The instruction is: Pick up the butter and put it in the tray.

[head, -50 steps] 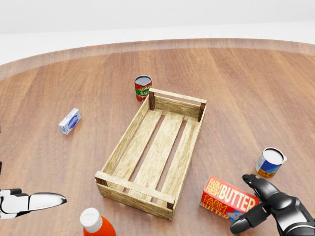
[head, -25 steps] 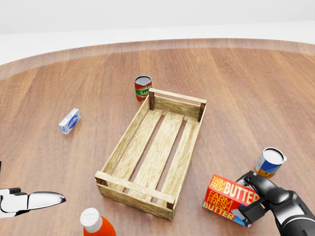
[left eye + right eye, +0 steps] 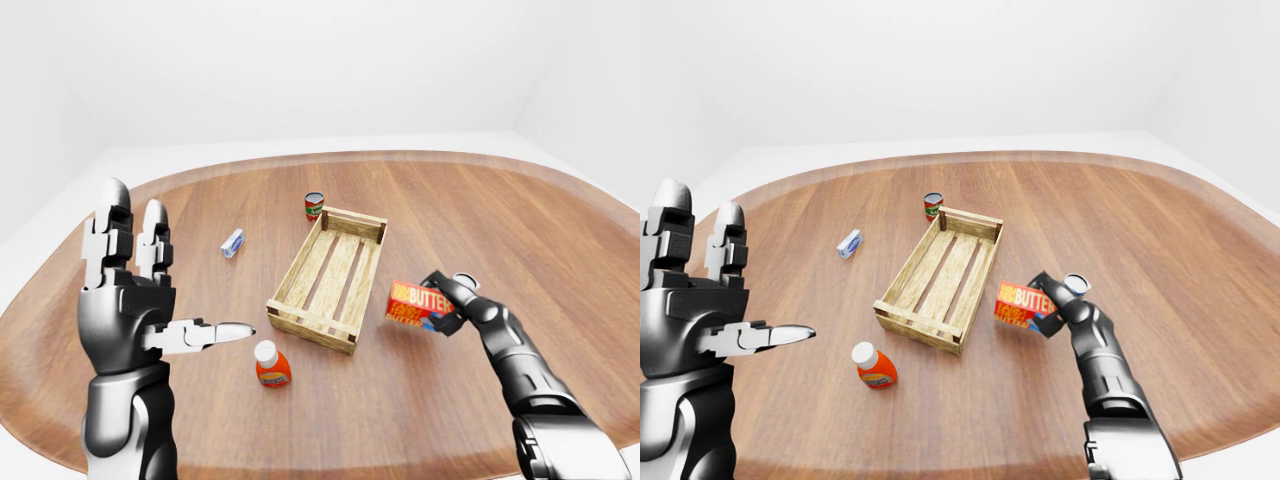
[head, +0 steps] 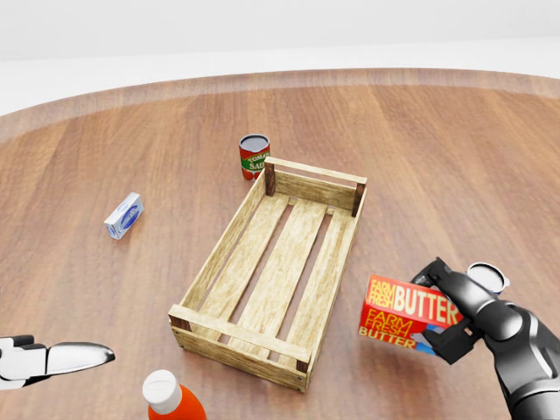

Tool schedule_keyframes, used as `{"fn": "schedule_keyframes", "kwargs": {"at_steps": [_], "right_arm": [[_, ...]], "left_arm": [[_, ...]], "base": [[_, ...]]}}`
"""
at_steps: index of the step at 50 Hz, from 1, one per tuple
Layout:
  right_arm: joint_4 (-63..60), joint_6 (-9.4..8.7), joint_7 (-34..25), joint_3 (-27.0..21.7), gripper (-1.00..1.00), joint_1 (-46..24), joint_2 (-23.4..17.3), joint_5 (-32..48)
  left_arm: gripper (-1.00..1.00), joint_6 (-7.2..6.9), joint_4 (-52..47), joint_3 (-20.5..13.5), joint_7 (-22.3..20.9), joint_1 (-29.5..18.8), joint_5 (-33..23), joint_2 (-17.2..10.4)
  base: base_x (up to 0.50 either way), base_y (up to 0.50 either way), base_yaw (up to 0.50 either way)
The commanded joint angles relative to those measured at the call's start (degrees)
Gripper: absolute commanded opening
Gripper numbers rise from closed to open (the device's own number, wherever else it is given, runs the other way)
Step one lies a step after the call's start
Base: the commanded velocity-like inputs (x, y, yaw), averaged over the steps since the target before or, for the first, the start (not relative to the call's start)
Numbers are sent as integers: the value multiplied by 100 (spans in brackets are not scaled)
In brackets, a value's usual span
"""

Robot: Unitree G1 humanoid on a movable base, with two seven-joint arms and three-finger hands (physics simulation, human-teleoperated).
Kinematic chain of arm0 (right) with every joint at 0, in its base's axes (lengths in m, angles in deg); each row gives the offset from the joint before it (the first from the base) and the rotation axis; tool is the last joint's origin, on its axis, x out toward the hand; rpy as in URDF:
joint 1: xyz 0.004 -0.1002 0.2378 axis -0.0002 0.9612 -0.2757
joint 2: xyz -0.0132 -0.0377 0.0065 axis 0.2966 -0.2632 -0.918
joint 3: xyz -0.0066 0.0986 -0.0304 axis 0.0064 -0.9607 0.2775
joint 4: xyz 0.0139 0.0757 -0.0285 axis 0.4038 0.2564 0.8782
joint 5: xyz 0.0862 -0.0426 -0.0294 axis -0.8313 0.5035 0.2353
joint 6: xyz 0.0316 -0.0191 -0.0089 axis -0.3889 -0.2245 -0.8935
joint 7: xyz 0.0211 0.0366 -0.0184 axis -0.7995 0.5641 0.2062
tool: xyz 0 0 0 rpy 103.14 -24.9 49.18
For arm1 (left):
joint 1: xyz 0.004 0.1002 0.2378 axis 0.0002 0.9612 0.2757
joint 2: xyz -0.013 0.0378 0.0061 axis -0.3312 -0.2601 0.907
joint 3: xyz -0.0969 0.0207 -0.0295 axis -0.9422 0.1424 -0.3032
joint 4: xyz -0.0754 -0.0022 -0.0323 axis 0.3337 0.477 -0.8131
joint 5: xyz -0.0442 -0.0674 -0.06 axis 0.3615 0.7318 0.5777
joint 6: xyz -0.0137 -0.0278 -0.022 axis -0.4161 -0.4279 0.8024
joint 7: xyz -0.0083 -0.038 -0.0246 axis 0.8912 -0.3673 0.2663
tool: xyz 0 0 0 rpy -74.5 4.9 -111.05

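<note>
The butter (image 4: 407, 312) is a red and orange box. My right hand (image 4: 448, 315) is shut on its right end and holds it above the table, to the right of the wooden tray (image 4: 278, 267). The tray is a slatted crate with nothing in it, in the middle of the head view. My left hand (image 3: 135, 300) is open and raised at the left of the left-eye view, with nothing in it. Only one of its fingertips (image 4: 83, 354) shows in the head view, at the bottom left.
A red tomato can (image 4: 254, 157) stands beyond the tray's far end. A small blue and white box (image 4: 124, 215) lies to the left. A red bottle with a white cap (image 4: 166, 395) stands below the tray. A blue can (image 4: 487, 279) stands behind my right hand.
My right hand has closed on the butter and lifted it off the table, up and slightly towards the tray. The left hand has barely moved.
</note>
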Motion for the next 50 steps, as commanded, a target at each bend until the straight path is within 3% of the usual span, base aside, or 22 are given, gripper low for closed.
{"fn": "schedule_keyframes", "kwargs": {"at_steps": [1,14,27,39,50], "right_arm": [[-2523,0,-830,-391,-100,549,-14,637],[-3593,0,-1708,-434,-100,426,24,1333],[-3168,0,-1703,-313,-100,-261,246,1500],[-2178,0,-1116,-149,-100,-1006,499,911],[-376,0,-226,-70,-100,-1897,665,143]], "left_arm": [[100,0,-44,-35,-10,1,36,-2],[100,0,-27,-7,-13,20,8,7],[100,0,10,-62,17,-54,55,-26],[100,0,28,-34,14,-23,19,-15],[100,0,16,-53,23,-47,32,-23]], "base": [[0,0,0],[0,0,0],[0,0,0],[0,0,0],[0,0,0]]}}
